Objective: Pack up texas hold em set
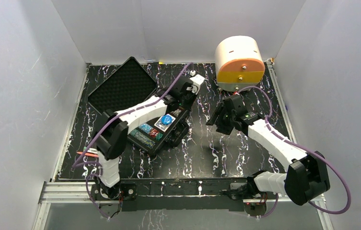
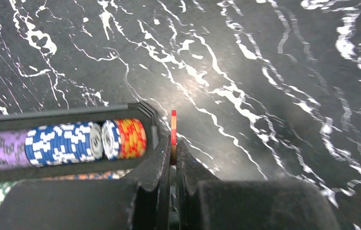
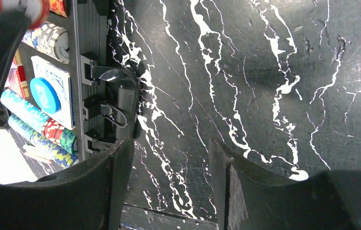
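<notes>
**One Chip in My Pinch, Right Beside the Case**

My left gripper (image 2: 173, 154) is squeezed tight on one thin chip (image 2: 173, 125). The chip is red and orange, and I see only its edge. It stands straight up between my two fingers. It hangs over the black table (image 2: 265, 72), just beside the end wall of the case (image 2: 142, 109).

The case is black and lies open on the left side of the table. Its lid (image 1: 121, 86) is flipped back toward the far left, and the inside of the lid is dark and bumpy. My left arm reaches across the case to its far right corner.

Inside the case the chips (image 2: 63, 143) lie in rows. In the row nearest my thin chip I see purple ones, then blue-and-white ones, then a small gap and another blue-and-white one. Red-and-yellow ones come at the end. Below that is a green row, but my fingers hide most of it.

My right gripper (image 3: 169, 151) is let go. Its two fingers stand apart, and I see only table between them. It hangs near the side of the case where the latches (image 3: 104, 110) are, and it does not touch the case. From there I see a round blue disc (image 3: 44, 94) lying on top of a card deck (image 3: 60, 72), with more rows of chips next to it.

A white-and-orange drawer box (image 1: 240, 62) sits at the far back of the table, well apart from the case.
</notes>
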`<action>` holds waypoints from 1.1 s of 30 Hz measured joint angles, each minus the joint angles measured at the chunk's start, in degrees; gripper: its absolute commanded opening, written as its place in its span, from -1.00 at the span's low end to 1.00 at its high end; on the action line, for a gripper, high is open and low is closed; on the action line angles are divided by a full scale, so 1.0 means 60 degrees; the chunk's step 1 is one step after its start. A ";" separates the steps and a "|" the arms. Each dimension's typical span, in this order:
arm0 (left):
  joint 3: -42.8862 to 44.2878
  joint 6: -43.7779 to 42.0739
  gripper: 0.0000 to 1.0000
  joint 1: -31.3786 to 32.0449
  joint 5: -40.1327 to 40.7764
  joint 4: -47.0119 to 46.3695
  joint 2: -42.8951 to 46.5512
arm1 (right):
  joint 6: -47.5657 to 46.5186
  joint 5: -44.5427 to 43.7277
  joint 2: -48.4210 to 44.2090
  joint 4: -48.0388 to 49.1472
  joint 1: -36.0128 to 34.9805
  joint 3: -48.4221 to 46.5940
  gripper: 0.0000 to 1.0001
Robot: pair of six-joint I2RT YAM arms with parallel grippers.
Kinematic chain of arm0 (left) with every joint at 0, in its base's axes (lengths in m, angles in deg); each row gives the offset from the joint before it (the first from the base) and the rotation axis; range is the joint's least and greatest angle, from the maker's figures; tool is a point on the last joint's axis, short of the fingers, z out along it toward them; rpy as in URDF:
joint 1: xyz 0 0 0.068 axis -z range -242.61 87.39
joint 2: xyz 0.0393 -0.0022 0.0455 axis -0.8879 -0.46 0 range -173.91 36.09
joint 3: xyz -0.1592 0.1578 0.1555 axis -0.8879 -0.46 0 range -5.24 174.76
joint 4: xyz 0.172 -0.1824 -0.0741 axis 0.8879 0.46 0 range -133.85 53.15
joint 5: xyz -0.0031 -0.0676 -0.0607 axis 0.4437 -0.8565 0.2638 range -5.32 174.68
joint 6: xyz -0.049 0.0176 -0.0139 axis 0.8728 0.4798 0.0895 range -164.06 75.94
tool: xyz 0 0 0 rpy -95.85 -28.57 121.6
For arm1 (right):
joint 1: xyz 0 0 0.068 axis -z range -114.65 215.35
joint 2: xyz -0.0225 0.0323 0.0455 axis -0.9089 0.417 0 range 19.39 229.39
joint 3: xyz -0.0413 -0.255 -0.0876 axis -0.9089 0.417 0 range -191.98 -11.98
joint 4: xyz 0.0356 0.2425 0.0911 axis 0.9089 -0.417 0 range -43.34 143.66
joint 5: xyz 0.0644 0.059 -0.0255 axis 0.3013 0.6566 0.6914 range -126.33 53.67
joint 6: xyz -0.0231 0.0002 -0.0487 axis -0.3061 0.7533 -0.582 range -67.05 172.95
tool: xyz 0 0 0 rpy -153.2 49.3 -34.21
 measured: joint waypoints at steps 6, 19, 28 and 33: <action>0.1257 -0.0780 -1.00 -0.0135 0.0608 0.0903 -0.1566 | 0.0135 0.0015 -0.0193 -0.0142 0.0000 0.0233 0.32; 0.1625 -0.1410 -1.00 -0.0200 0.1603 0.1599 -0.1800 | 0.0197 0.0091 -0.0222 -0.0149 0.0000 0.0317 0.32; 0.1621 -0.1523 -0.47 -0.0208 0.2065 0.1730 -0.1800 | 0.0200 0.0208 -0.0127 -0.0135 0.0000 0.0317 0.31; 0.1621 -0.1523 -0.33 -0.0219 0.2062 0.1752 -0.1800 | 0.0200 0.0262 -0.0036 -0.0131 0.0000 0.0317 0.31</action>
